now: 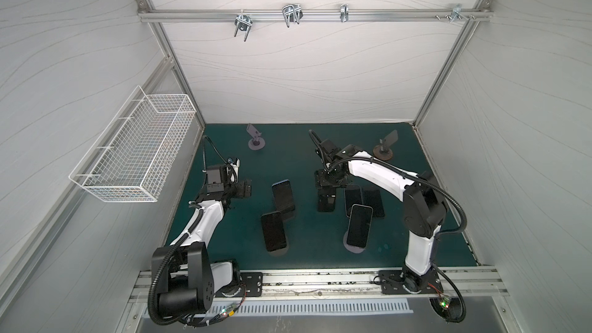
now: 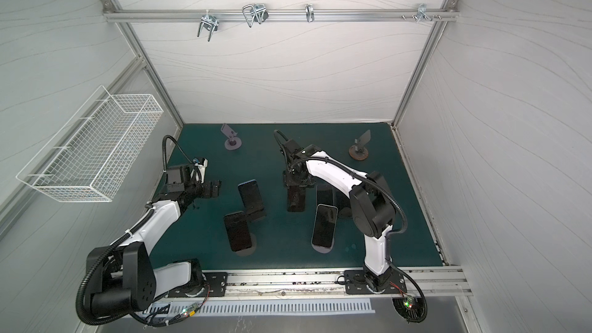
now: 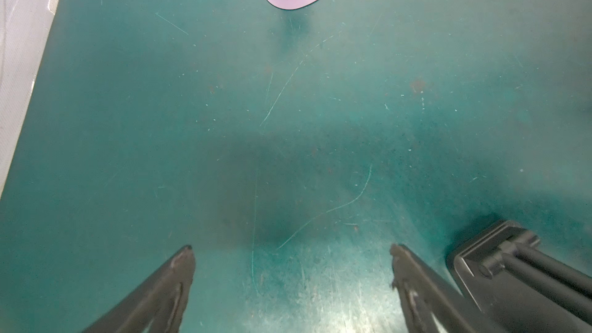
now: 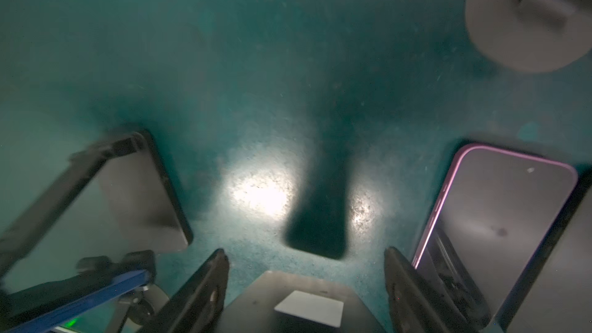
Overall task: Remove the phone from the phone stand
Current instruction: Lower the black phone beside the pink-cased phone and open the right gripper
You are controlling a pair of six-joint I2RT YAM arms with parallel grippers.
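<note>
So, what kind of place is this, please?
Probably a robot test cell in a lab: white panels on an aluminium frame enclose it, the left arm and right arm are mounted on a rail, and phones on stands sit on a green mat.

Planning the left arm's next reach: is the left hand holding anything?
No, the left hand is open over the bare green mat, with nothing between its fingers.
</note>
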